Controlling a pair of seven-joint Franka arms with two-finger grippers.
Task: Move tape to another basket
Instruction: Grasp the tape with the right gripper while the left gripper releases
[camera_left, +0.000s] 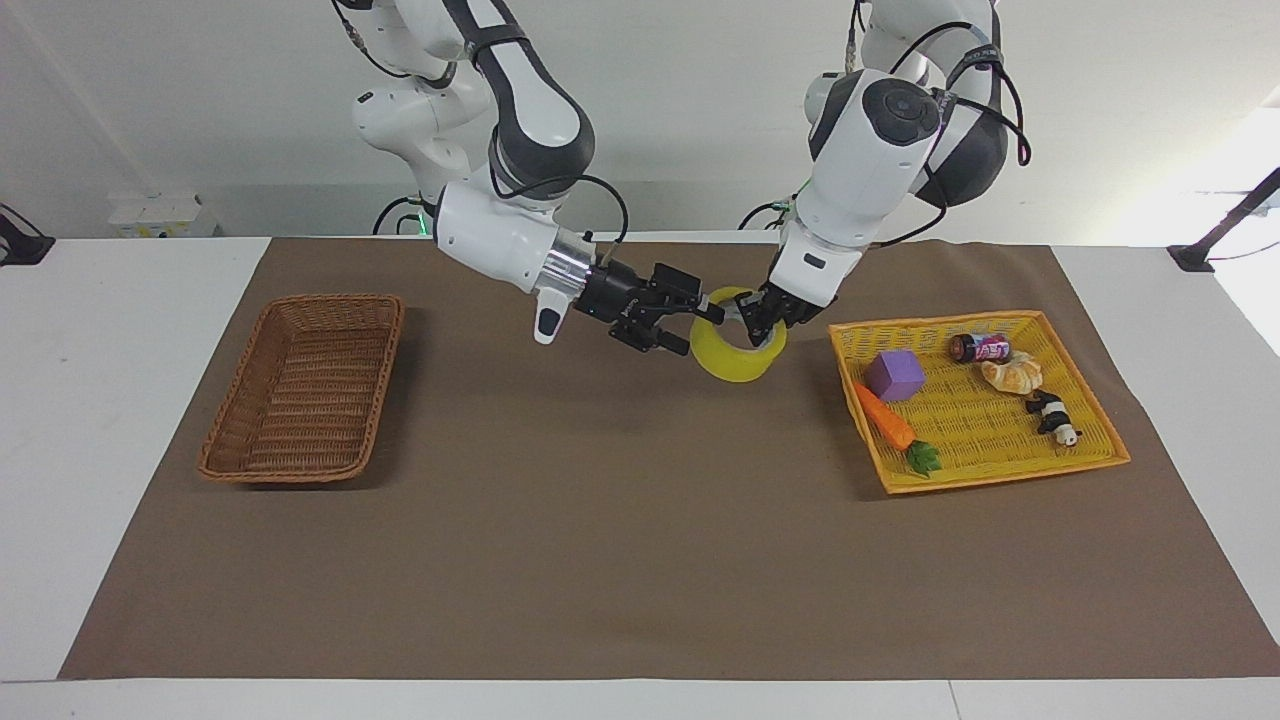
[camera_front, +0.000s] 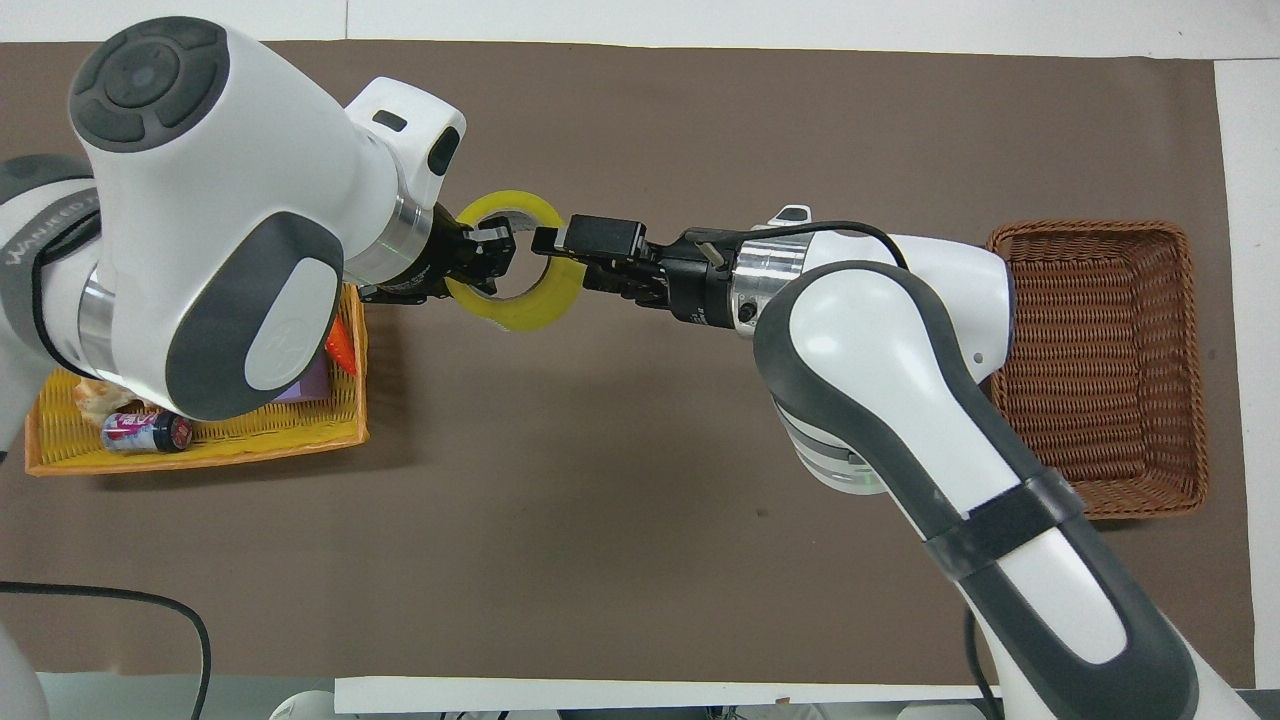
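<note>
The yellow tape (camera_left: 737, 363) (camera_front: 522, 311) hangs in the air over the brown mat, close to the yellow tray's edge. My left gripper (camera_left: 762, 322) (camera_front: 490, 256) is shut on the tape's rim, with one finger inside the ring. My right gripper (camera_left: 697, 327) (camera_front: 552, 256) is open at the tape's other edge, with its fingers on either side of the rim. The brown wicker basket (camera_left: 236, 402) (camera_front: 1192, 380) sits empty at the right arm's end of the table.
A bright yellow tray (camera_left: 985, 425) (camera_front: 210, 440) at the left arm's end holds a purple cube (camera_left: 894, 375), a toy carrot (camera_left: 886, 421), a small can (camera_left: 979, 348), a bread piece (camera_left: 1012, 374) and a panda toy (camera_left: 1052, 416).
</note>
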